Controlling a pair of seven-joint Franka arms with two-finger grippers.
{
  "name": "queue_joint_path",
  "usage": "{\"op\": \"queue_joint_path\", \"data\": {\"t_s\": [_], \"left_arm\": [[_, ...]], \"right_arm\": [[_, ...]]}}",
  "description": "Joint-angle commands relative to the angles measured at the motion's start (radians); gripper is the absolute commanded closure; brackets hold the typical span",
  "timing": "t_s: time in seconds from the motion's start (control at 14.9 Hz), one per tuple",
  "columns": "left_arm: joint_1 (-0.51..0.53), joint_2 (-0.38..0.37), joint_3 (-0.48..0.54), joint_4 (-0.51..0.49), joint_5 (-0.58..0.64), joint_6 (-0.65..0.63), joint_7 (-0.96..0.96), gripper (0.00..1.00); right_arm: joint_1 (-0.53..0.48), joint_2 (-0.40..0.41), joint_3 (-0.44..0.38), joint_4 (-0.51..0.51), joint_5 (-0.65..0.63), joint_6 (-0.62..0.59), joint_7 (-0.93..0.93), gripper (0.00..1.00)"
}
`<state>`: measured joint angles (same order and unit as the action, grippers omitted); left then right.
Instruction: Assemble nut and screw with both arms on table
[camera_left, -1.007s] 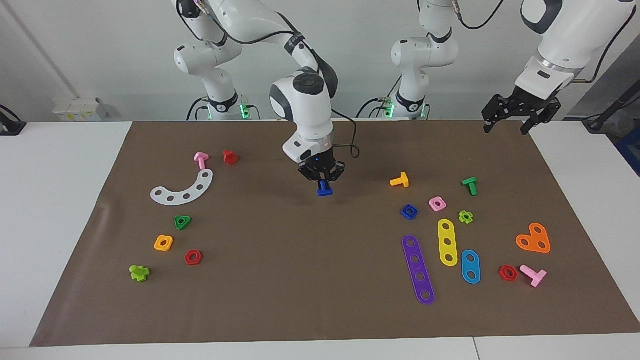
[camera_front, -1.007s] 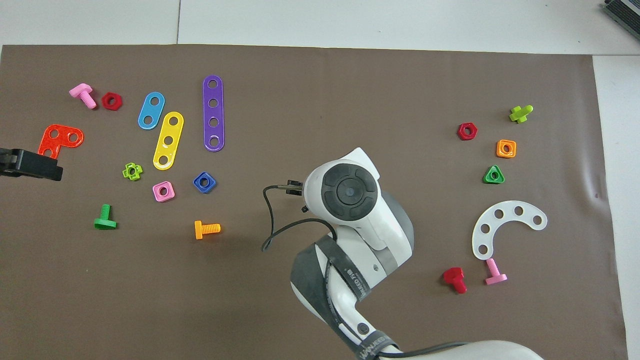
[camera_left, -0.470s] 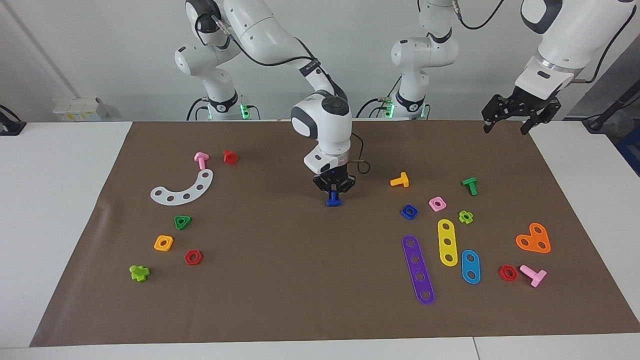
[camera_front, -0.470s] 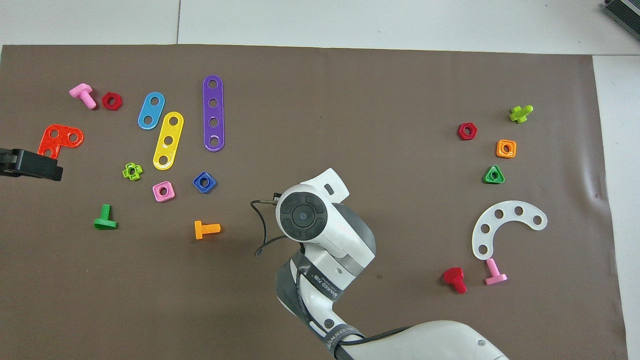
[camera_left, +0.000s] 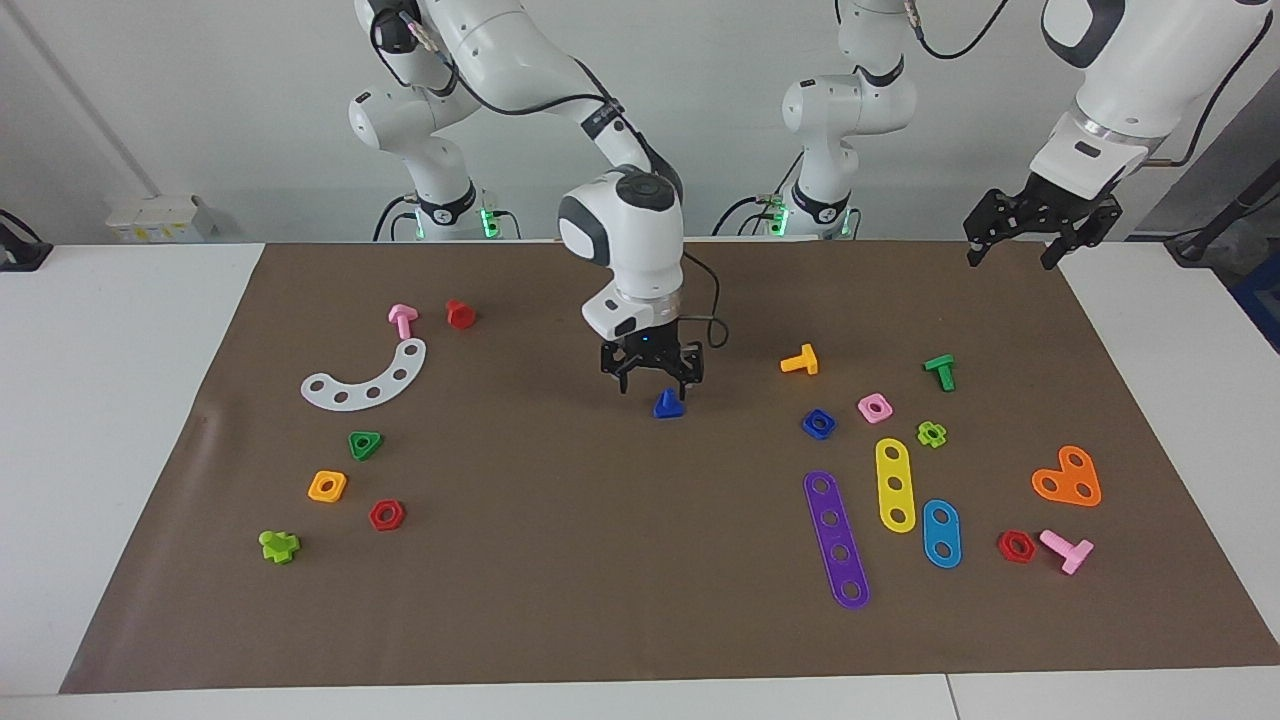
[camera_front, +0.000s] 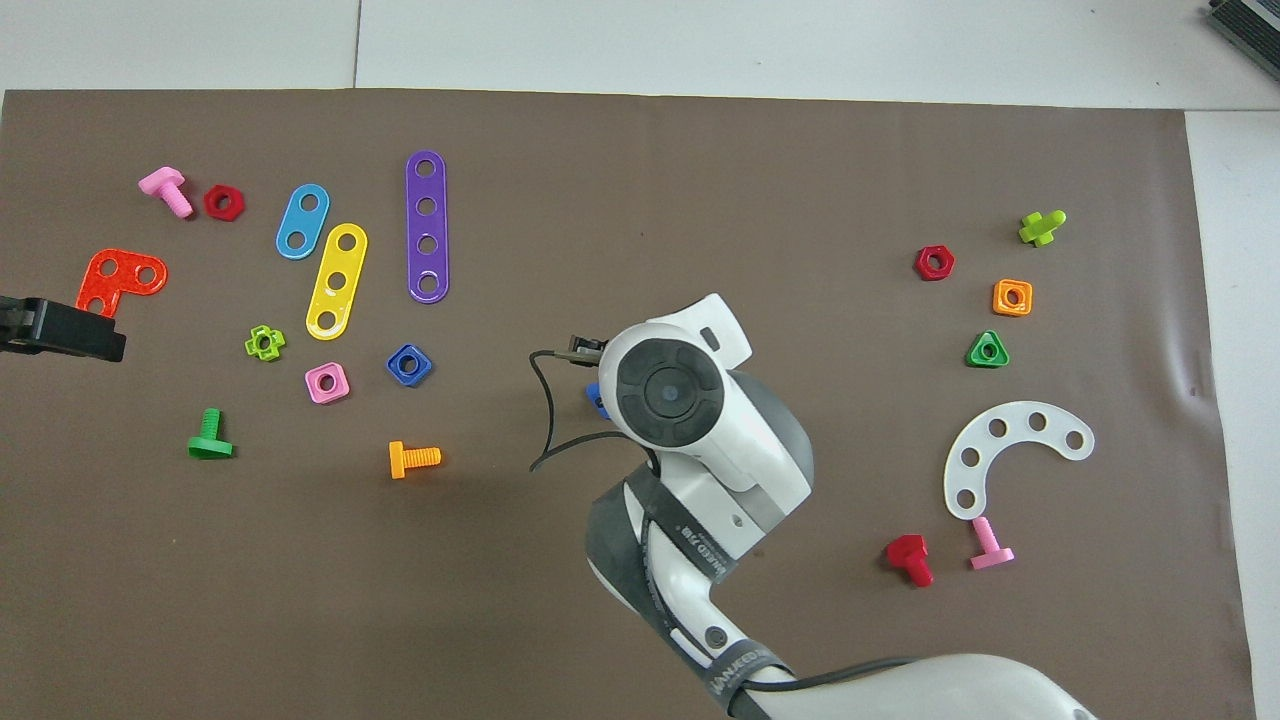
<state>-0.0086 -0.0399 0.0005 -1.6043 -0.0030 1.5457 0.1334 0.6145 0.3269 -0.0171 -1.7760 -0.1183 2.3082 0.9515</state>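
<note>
Your right gripper (camera_left: 652, 378) hangs with fingers apart just above the screw (camera_left: 669, 404), which rests free on the surface. Lift straight up to avoid nudging it. Your left gripper (camera_left: 1040, 228), also spread, waits; send it for the nut (camera_left: 818, 424).

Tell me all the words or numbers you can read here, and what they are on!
There is white lettering on the dark band of the right arm in the overhead view, but it is too blurred to read.
No words, numbers or signs show on the toy pieces or the mat.
</note>
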Motion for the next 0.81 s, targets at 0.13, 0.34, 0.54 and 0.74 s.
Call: {"op": "queue_joint_path", "data": {"t_s": [0.13,0.34,0.54,0.74], "left_arm": [[-0.007,-0.026,-0.011,-0.038,-0.017,0.011,0.002,0.01],[-0.027,-0.040,-0.025,-0.080,-0.017,0.060,-0.009,0.03],[-0.039,-0.060,-0.049,-0.182,-0.017,0.178,-0.078,0.03],[-0.040,-0.060,-0.091,-0.273,-0.017,0.295,-0.090,0.03]], "right_arm": [[-0.204,-0.207,0.012,-0.025,-0.003,-0.160,-0.257,0.00],[-0.343,-0.293,0.008,-0.023,0.098,-0.310,-0.509,0.00],[-0.478,-0.348,0.006,-0.025,0.103,-0.478,-0.706,0.00],[-0.597,-0.371,0.005,-0.029,0.103,-0.579,-0.853,0.00]]}}
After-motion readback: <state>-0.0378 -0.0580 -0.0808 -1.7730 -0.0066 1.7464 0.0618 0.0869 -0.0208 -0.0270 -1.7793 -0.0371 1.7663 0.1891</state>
